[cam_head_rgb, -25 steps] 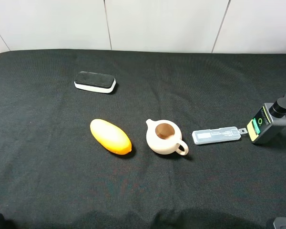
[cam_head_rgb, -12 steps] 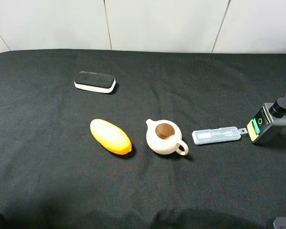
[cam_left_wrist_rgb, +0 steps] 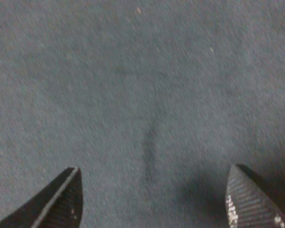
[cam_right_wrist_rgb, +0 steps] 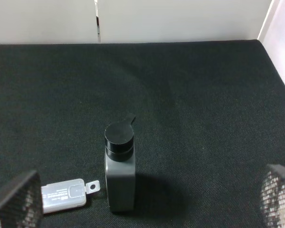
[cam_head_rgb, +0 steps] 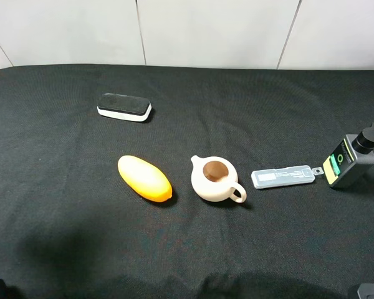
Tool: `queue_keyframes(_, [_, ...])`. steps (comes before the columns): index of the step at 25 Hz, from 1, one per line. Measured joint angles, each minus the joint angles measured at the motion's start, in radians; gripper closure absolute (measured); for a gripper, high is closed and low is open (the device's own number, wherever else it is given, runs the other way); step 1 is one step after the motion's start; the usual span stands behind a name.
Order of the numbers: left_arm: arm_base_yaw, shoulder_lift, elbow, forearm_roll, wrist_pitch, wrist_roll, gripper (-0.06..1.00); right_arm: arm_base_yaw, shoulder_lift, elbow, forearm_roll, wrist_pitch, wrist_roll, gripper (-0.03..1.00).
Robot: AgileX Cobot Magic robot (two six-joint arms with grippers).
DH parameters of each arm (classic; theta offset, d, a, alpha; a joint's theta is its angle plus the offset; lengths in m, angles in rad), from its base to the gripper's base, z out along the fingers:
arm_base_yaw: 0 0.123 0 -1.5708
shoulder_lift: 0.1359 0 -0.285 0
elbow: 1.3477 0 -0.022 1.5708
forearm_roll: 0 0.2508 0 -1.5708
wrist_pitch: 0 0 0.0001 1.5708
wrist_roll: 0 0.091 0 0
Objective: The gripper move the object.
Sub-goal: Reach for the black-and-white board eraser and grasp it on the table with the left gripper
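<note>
The object, a flat block with a black top over a white base, lies on the black cloth at the back left in the exterior view. No gripper is near it. My left gripper is open, its two black fingertips wide apart over bare cloth; the object is out of its view. My right gripper is open, fingertips at the picture's lower corners, facing the grey bottle. Only small parts of the arms show at the exterior view's bottom corners.
An orange oval and a cream teapot sit mid-table. A clear grey plastic case and a grey bottle with black cap lie at the right, also in the right wrist view. White wall panels stand behind the table.
The objects have not moved. The dark shadow at the bottom left of the exterior view has shifted.
</note>
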Motion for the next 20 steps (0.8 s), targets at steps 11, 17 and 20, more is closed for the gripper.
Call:
queue_keyframes(11, [0.0,0.157,-0.095,0.046,-0.056,-0.022,0.19,0.0,0.0,0.0,0.0,0.0,0.0,0.27])
queue_keyframes(17, [0.0,0.271,-0.189,0.13,-0.056,-0.022,0.15,0.0,0.0,0.0,0.0,0.0,0.0,0.27])
queue_keyframes(20, [0.0,0.34,-0.25,0.144,-0.057,-0.009,0.14,0.0,0.0,0.0,0.0,0.0,0.0,0.27])
